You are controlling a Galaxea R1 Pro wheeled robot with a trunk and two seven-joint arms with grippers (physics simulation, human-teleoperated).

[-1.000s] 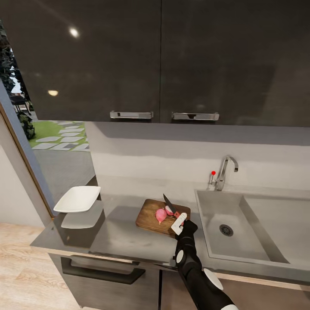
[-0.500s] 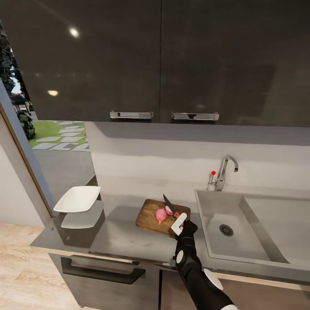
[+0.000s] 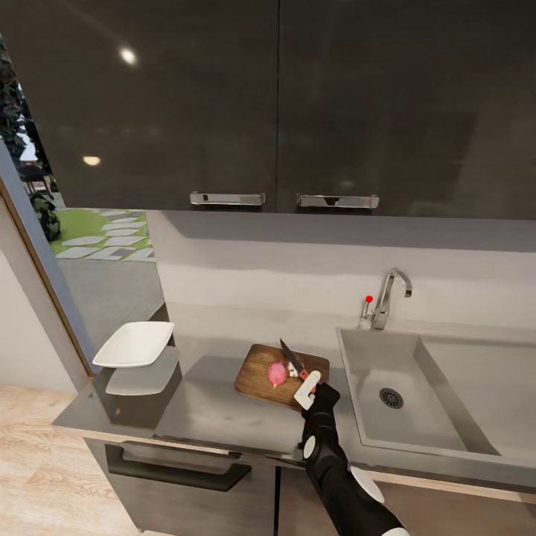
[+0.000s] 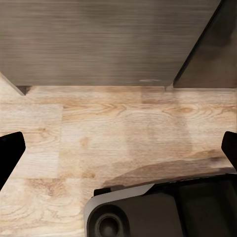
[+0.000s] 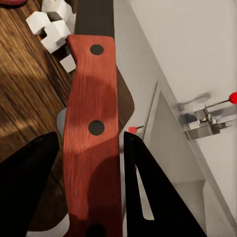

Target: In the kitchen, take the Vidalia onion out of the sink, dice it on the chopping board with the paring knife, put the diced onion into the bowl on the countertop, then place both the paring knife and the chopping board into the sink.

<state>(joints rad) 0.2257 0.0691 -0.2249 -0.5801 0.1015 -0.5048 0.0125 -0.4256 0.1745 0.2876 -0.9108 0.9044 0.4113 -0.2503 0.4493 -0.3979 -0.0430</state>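
Observation:
On the brown chopping board (image 3: 260, 371) lies a pink piece of Vidalia onion (image 3: 277, 374), with small white onion dice (image 3: 292, 369) beside it. My right gripper (image 3: 308, 388) is shut on the red handle of the paring knife (image 3: 292, 357), whose dark blade points over the board just past the dice. The right wrist view shows the knife handle (image 5: 92, 123) between the black fingers (image 5: 27, 187), with the white dice (image 5: 51, 25) on the board (image 5: 24, 98) beside the blade. The white bowl (image 3: 134, 344) stands at the countertop's left end. My left gripper (image 4: 118, 150) hangs open over the floor.
To the right of the board is the steel sink (image 3: 417, 439), with its faucet (image 3: 387, 296) and red knob (image 3: 368, 299) behind it. Dark upper cabinets (image 3: 275, 104) hang above the counter (image 3: 201, 402). Wood floor (image 4: 113, 128) and the robot base (image 4: 163, 210) lie below the left gripper.
The smaller pink onion piece next to the blade is now small white dice. The knife and right gripper have shifted slightly left. The other pink piece stays put.

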